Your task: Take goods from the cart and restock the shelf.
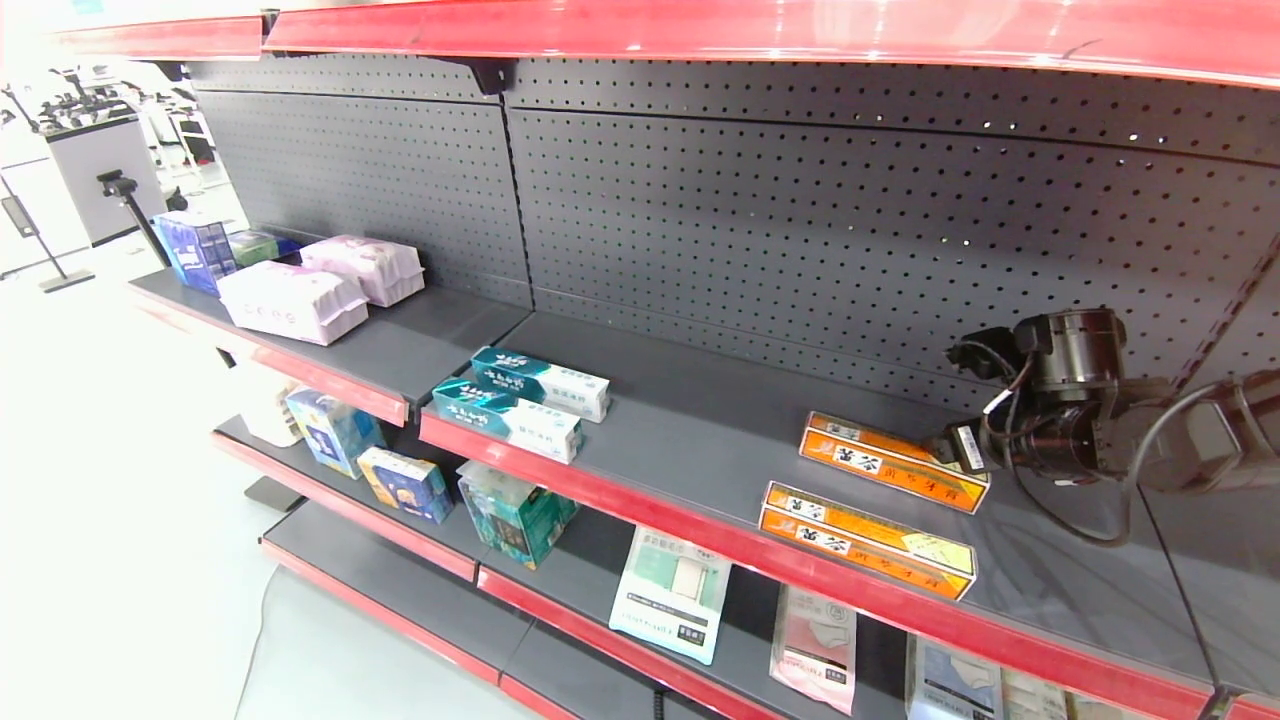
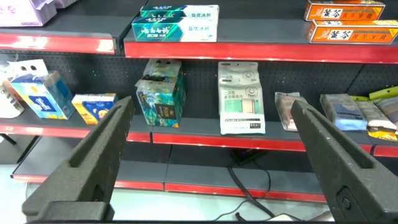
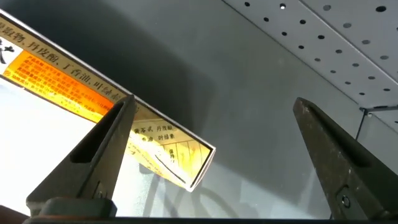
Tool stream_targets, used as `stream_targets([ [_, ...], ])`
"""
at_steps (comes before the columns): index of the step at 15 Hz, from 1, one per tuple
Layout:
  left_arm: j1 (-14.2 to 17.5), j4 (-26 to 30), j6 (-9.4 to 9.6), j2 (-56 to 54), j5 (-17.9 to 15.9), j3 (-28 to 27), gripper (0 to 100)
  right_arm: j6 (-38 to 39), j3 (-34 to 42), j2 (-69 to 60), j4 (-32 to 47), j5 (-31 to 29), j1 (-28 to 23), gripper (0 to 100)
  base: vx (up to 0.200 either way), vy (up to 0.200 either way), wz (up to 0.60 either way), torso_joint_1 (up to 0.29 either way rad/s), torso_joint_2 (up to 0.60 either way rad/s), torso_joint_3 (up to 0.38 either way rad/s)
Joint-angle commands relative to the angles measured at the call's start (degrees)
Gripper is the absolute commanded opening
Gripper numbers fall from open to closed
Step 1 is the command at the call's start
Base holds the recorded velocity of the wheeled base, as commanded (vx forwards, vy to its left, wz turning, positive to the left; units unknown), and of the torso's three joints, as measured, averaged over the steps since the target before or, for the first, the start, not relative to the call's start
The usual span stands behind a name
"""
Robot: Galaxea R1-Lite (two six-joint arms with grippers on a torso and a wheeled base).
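You see the shelf deck (image 1: 700, 420): matt grey painted metal, smooth. Pegboard (image 1: 800, 200): same matt metal, perforated. Red edge strip (image 1: 1050, 648): glossy, reflective. Orange boxes (image 1: 865, 540): glossy card. Teal boxes (image 1: 505, 418): card, foil sheen. Pink packs (image 1: 295, 300): soft plastic wrap. Your fingers (image 3: 93, 155): matt black, grainy.

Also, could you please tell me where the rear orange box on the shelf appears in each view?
Head view: the rear orange box lies right of centre.
Left wrist view: it is at the top right, just above the front orange box.
Right wrist view: upper left, partly behind a finger of the right gripper.
Shared landmark: the perforated back panel.
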Motion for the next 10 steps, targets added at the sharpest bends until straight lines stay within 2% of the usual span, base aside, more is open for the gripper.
stream_targets([
  [1,0.05,-0.01,0.0,-0.01,0.01,-0.02,100,-0.02,0.07,0.27,0.03,-0.08,0.08,100,0.0,0.0,0.0,0.0,0.0,0.0],
  [6,0.05,-0.01,0.0,0.16,0.01,-0.02,100,-0.02,-0.81,-0.25,0.03,-0.08,0.08,100,0.0,0.0,0.0,0.0,0.0,0.0],
  [10,-0.03,-0.01,0.0,-0.19,0.01,-0.02,100,0.25,3.24,-0.78,-0.15,-0.43,0.87,100,0.0,0.0,0.0,0.0,0.0,0.0],
])
